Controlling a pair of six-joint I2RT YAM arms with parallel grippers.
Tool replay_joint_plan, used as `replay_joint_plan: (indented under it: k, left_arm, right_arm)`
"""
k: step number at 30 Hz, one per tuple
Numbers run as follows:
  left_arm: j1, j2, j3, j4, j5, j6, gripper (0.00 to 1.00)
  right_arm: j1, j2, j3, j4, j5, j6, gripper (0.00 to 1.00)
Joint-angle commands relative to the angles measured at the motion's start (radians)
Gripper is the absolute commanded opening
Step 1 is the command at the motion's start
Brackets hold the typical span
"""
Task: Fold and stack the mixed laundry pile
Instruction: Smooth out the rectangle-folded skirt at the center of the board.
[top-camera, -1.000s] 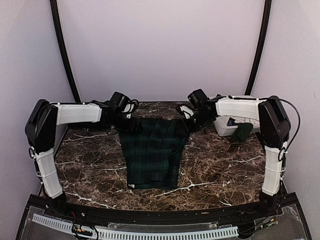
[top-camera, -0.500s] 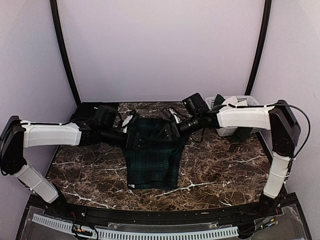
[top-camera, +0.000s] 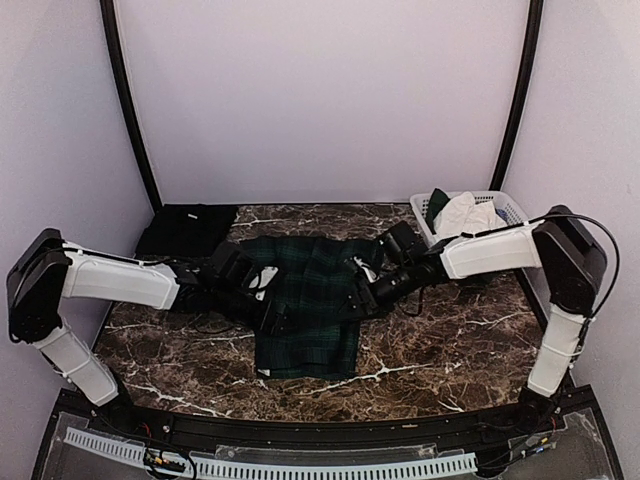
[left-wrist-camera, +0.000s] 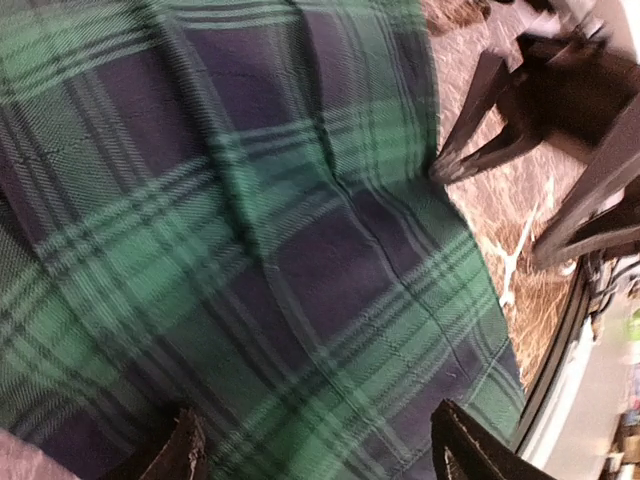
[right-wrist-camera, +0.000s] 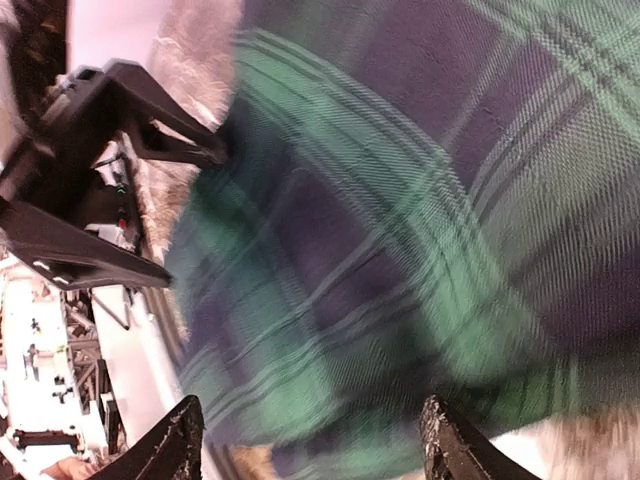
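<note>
Tartan skirt (top-camera: 310, 320), dark green and navy, lies spread flat at the centre of the marble table (top-camera: 450, 340). The left gripper (top-camera: 272, 315) moves above it just inside its 9 o'clock edge and the right gripper (top-camera: 357, 300) just inside its 3 o'clock edge. Left wrist: rippled plaid between spread, unclenched fingers (left-wrist-camera: 185, 450). Right wrist: blurred plaid, fingers (right-wrist-camera: 180, 440) likewise spread, gripping nothing.

One skirt (top-camera: 305, 300), perhaps one black cloth (top-camera: 185, 228).

Skirt (top-camera: 305, 310) centre of table (top-camera: 450, 340); cloth (top-camera: 187, 230) behind-left; basket (top-camera: 512, 207) behind-right
</note>
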Motion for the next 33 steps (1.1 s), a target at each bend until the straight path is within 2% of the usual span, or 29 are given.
replay_joint_plan:
  k: [1,6,10,13,17,20,23,26,29,33]
  left_arm:
    - [-0.117,-0.119,0.126,-0.16,-0.212,0.113,0.75]
    - [-0.253,-0.088,0.225,-0.253,-0.332,0.219,0.73]
    - [-0.357,-0.019,0.296,-0.311,-0.393,0.32,0.73]
    - [-0.422,0.078,0.357,-0.37,-0.416,0.345,0.78]
    - [-0.469,0.169,0.421,-0.394,-0.505,0.351,0.79]
    - [-0.472,0.216,0.447,-0.405,-0.596,0.338,0.78]
    - [-0.472,0.256,0.462,-0.422,-0.678,0.33,0.78]
    - [-0.472,0.312,0.509,-0.501,-0.762,0.309,0.75]
    - [-0.471,0.315,0.515,-0.516,-0.786,0.289,0.65]
    - [-0.469,0.24,0.477,-0.469,-0.723,0.277,0.46]
  right_arm:
    - [-0.002,-0.238,-0.063,-0.008,0.041,0.042,0.71]
    - [-0.002,-0.335,-0.16,-0.067,0.084,0.046,0.59]
    - [0.002,-0.374,-0.253,0.016,0.048,0.109,0.51]
    - [0.002,-0.385,-0.284,0.036,0.067,0.128,0.46]
    - [0.004,-0.355,-0.321,0.067,0.093,0.148,0.36]
    - [0.004,-0.309,-0.348,0.121,0.104,0.169,0.37]
    - [0.005,-0.261,-0.364,0.175,0.107,0.19,0.46]
    - [0.006,-0.227,-0.358,0.214,0.104,0.203,0.49]
    - [0.015,-0.193,-0.339,0.238,0.092,0.212,0.49]
    - [0.033,-0.149,-0.32,0.246,0.096,0.215,0.49]
